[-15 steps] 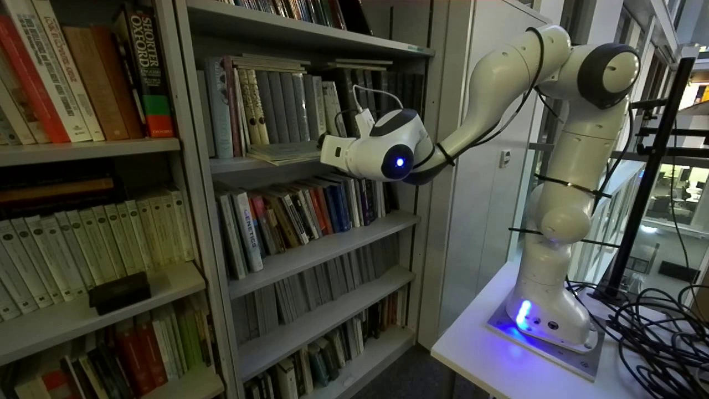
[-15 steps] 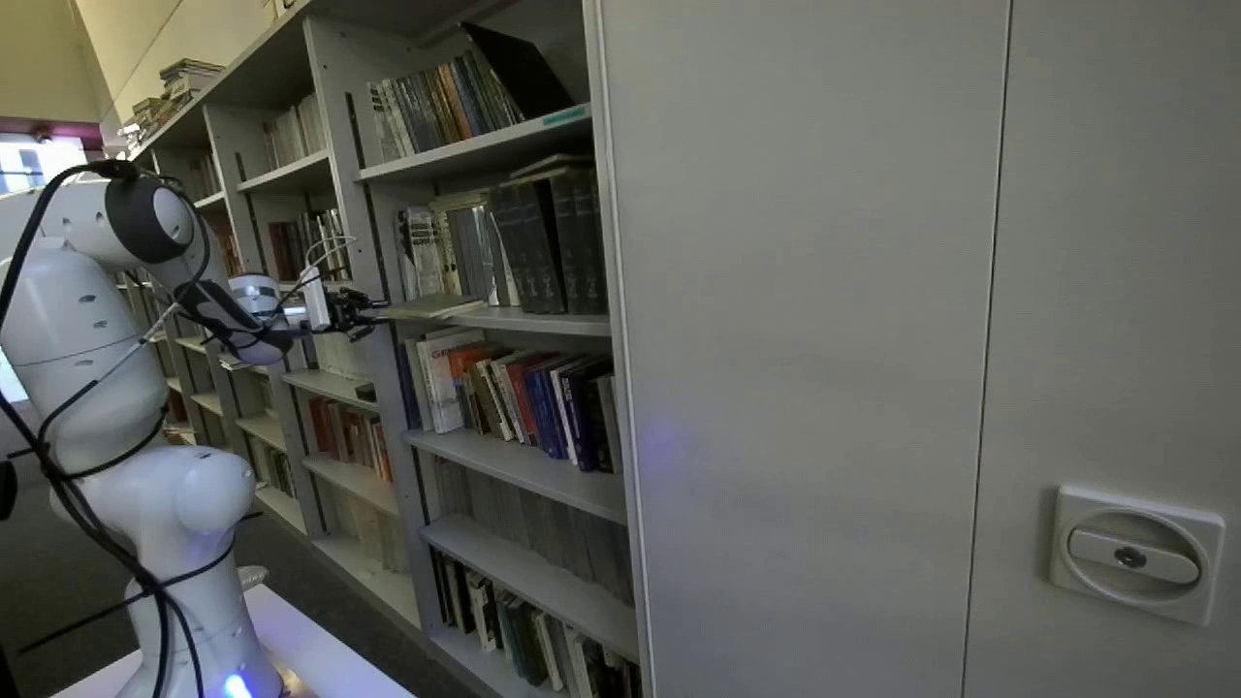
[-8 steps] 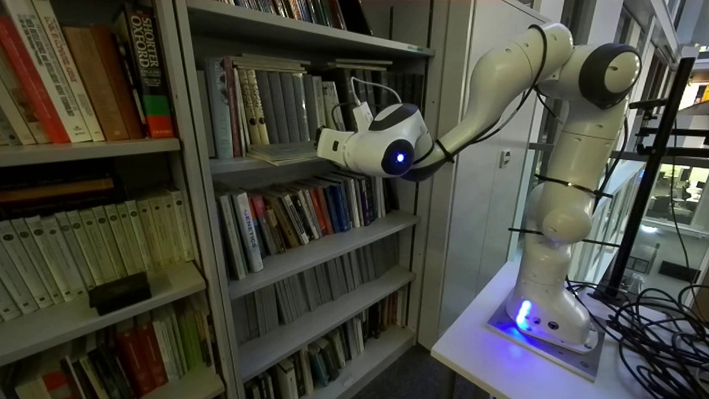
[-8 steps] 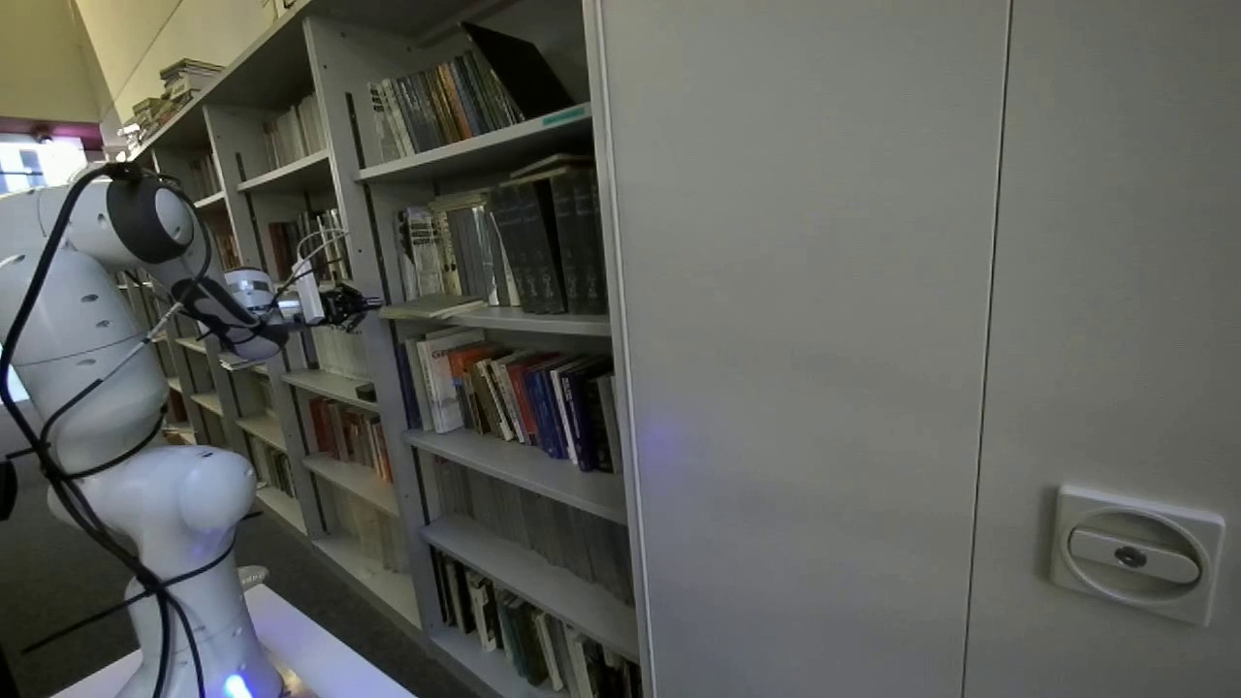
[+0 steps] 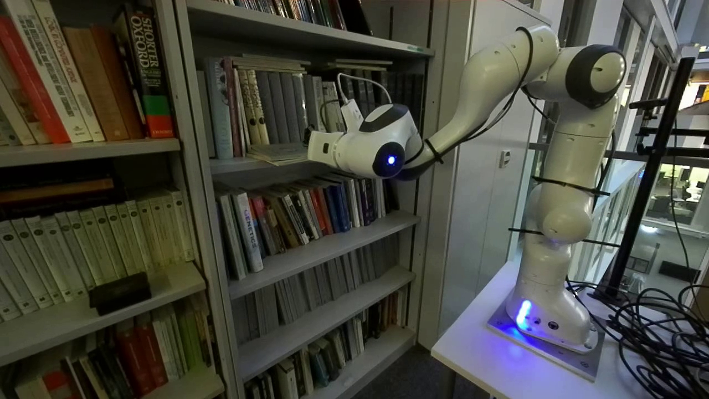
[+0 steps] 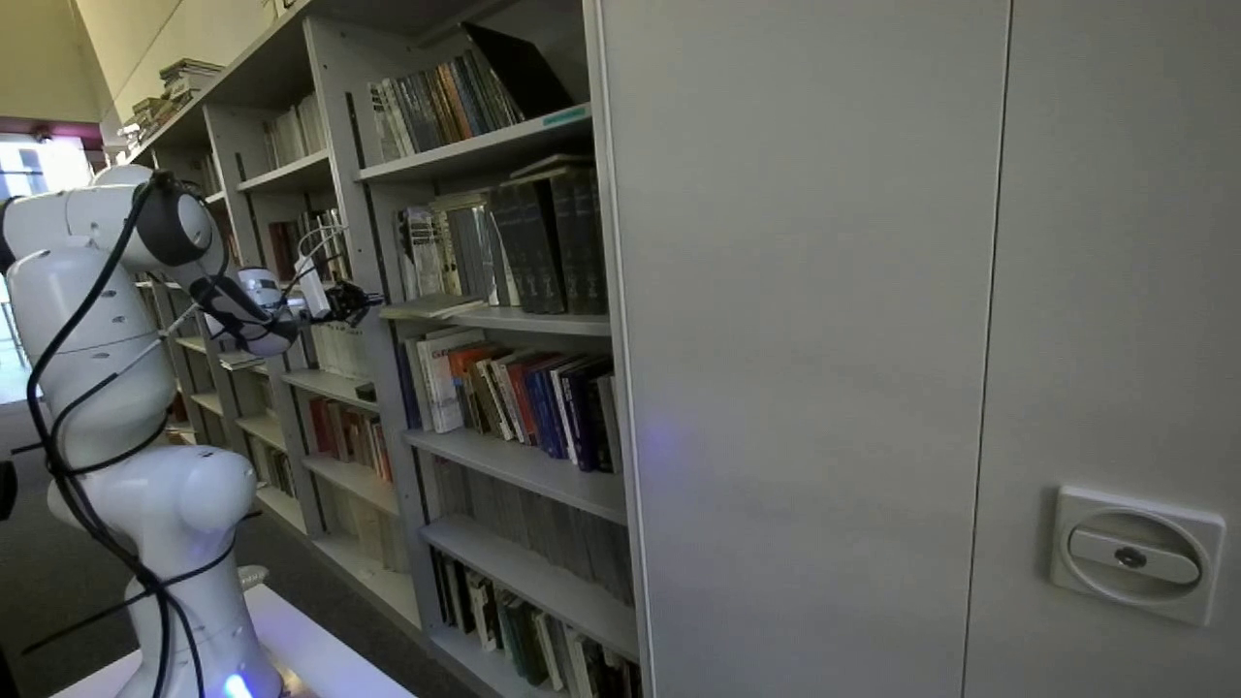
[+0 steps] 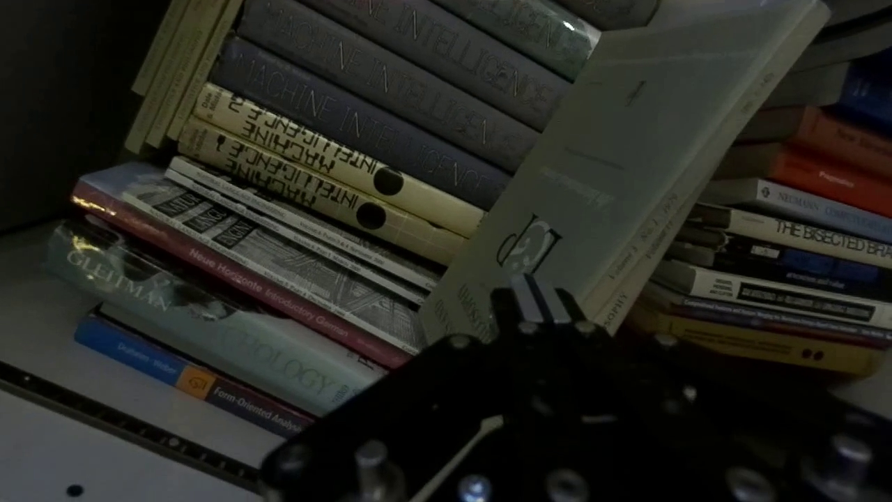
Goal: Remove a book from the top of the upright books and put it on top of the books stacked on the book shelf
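on the shelf (image 5: 332,248) the upright books (image 5: 285,105) stand in their row, and the stack (image 7: 606,153) lies flat in front of them, its near end seeming to jut past the shelf edge. the top books (image 5: 271,62) lie flat across the upright ones, and the task's book is either one of these or already the uppermost of the stack; the views do not settle which. none is in transit: the gripper (image 7: 538,296) is clenched, its pads (image 7: 524,296) meeting with nothing visible between them, just beside the stack's near end, though contact cannot be told. so the job, as a judgement, is either at its start, with grasping, lifting and laying down all left, or near its end, with at most a nudge inward and a retreat to make; the gripper's closeness to the stack, rather than to the top books, leans toward the latter. there is one such shelf, with five boards (image 5: 332,317) showing in an exterior view, and one arm (image 5: 581,155). of the upright books, the wrist view gives at least three grey spines (image 7: 390,85), two cream spines (image 7: 334,159) and one red spine (image 7: 268,289). there is one stack, at least two volumes deep; three top books seen edge-on, plus a second pile (image 5: 363,64) too fine to count; and one gripper with two pads.
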`<act>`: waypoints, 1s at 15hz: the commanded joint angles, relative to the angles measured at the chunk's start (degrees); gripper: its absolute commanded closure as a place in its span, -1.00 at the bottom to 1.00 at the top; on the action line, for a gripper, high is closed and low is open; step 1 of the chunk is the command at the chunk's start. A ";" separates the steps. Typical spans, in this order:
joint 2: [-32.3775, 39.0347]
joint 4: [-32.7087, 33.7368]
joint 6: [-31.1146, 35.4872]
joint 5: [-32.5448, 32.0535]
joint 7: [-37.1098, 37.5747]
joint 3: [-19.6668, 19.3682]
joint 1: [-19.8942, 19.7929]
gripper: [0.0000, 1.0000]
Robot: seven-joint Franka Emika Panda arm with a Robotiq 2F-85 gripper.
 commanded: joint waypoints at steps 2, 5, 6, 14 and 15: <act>2.81 1.80 -1.78 -0.86 -1.74 -0.89 1.25 1.00; 2.92 1.75 -1.24 -0.43 -1.65 -1.10 1.17 1.00; 2.57 0.65 -0.09 0.04 -0.30 -1.18 1.16 1.00; 3.12 0.59 -0.02 0.16 -0.25 -1.18 1.21 0.98; 3.12 0.59 -0.02 0.16 -0.25 -1.18 1.21 0.98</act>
